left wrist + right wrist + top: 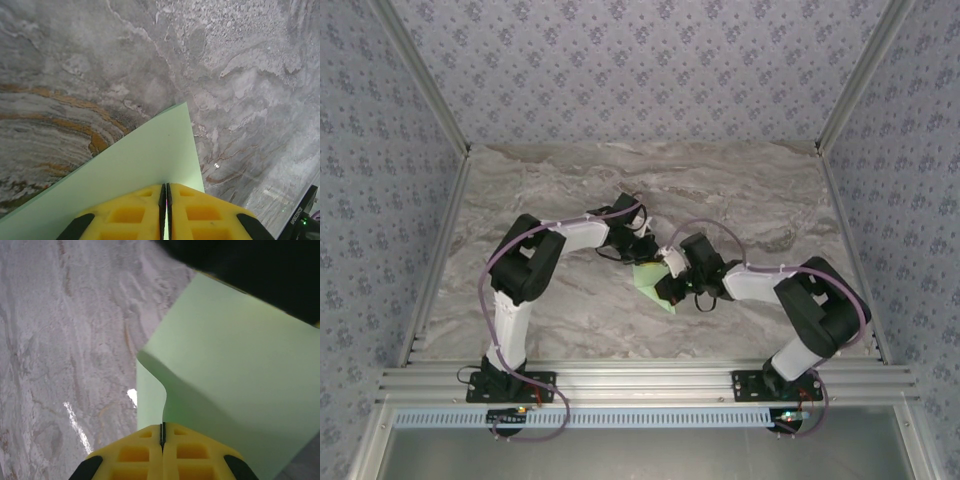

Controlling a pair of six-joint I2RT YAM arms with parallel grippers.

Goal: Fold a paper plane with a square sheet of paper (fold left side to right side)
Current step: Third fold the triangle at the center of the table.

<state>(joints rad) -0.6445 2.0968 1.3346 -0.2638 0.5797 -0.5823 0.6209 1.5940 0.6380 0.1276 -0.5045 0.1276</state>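
1. Your left gripper (166, 189) has its yellow jaws pressed together on one edge of the paper (150, 155). Your right gripper (162, 427) is pinched just as tightly on another edge.
2. The paper sits in the middle of the bench (520, 190), between the two arms. It is partly lifted rather than lying flat.
3. The step in hand looks like carrying the left side over onto the right. Sweep the lifted edge across in a low arc with your right gripper and use the left pinch as an anchor, so the sheet cannot slide.
4. Bring corner to corner before you press down, because a skewed fold would likely spoil every later crease.
5. Avoid drawing the grippers apart, as paper this thin will probably slip or tear.
6. The right wrist view shows the sheet bowing up in a soft curl over a lower layer. The left wrist view shows a smooth corner pointing away, with no curl. The top view shows how close together the two grippers work.
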